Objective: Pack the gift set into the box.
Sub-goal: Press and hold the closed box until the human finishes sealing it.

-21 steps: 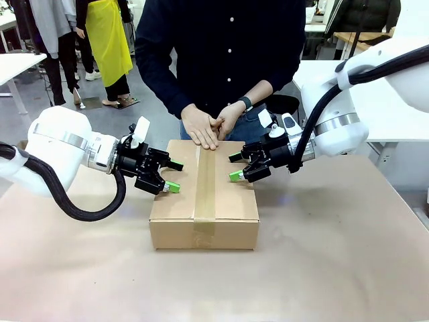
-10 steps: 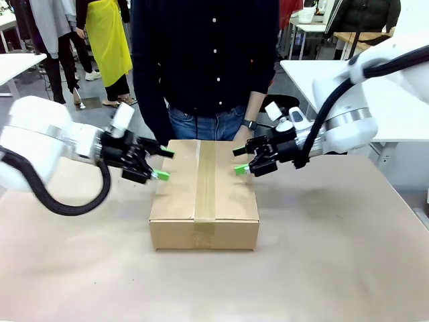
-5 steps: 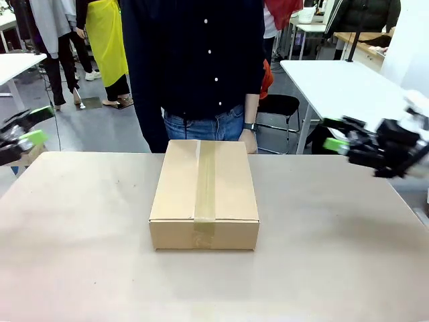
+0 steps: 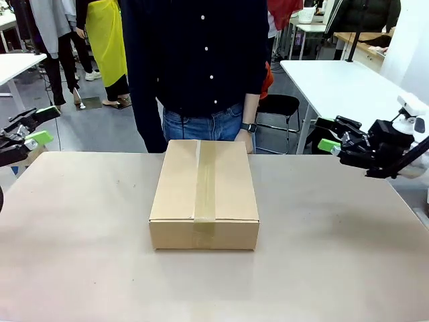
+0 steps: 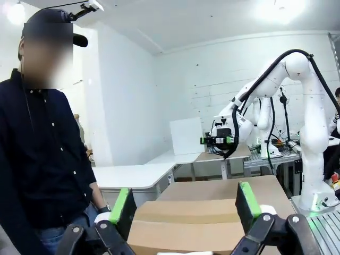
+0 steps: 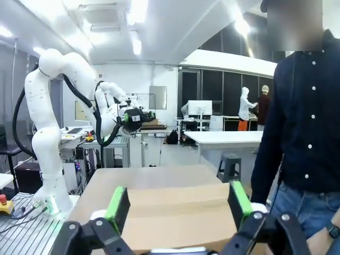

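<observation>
The brown cardboard box [image 4: 204, 194] sits shut in the middle of the table, a strip of tape running along its top seam. The gift set is out of view. My left gripper [image 4: 43, 125] hangs open at the far left edge, well away from the box. Off to the right, my right gripper [image 4: 326, 134] is also open, level with the box's far end. The left wrist view has the box [image 5: 191, 223] beyond my open left gripper [image 5: 183, 204]. In the right wrist view the box [image 6: 175, 212] lies past my open right gripper [image 6: 178, 206]. Both hold nothing.
A person in a dark shirt [image 4: 201, 60] stands close behind the box, one hand [image 4: 249, 139] hanging by its far right corner. The brown table [image 4: 322, 255] is bare around the box. A white table [image 4: 342, 84] stands behind on the right.
Both grippers have drawn back from above the box to the table's sides. The person lifted both hands off the taped lid and stands upright.
</observation>
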You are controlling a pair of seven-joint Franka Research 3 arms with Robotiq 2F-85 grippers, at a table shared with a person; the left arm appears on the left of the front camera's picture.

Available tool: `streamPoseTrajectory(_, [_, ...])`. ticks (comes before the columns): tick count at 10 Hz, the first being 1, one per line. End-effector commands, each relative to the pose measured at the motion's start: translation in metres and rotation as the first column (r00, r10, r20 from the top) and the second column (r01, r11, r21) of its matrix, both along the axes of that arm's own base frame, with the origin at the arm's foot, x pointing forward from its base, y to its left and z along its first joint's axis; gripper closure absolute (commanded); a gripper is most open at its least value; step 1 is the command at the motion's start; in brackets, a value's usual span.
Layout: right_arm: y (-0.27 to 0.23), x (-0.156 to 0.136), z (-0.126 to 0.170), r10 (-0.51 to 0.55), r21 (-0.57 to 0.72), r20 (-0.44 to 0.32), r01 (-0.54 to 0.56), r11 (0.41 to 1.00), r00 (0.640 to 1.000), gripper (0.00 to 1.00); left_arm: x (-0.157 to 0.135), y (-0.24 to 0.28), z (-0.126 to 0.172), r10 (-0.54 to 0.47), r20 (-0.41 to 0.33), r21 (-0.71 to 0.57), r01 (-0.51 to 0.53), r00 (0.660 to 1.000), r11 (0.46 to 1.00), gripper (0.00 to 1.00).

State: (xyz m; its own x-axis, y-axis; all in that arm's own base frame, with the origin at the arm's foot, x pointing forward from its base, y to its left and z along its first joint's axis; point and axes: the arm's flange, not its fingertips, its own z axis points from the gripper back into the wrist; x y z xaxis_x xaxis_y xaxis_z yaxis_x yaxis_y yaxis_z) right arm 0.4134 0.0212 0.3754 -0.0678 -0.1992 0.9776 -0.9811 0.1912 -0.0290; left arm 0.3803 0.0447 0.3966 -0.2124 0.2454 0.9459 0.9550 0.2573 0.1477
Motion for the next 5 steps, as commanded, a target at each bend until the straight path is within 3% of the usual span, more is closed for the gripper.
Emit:
streamPoseTrajectory(1, [-0.0089,-0.0001,0.0041,0.006,-0.018,-0.026,-0.006,1.000,1.000,0.00,-0.0019,0.0048,-0.0003,0.017,-0.015,-0.004,-0.017,1.000,1.000,0.00])
streamPoseTrajectory(5, [-0.0089,-0.0001,0.0041,0.006,-0.018,-0.026,-0.006,1.000,1.000,0.00,-0.0019,0.0048,-0.0003,0.017,-0.015,-0.004,-0.017,1.000,1.000,0.00])
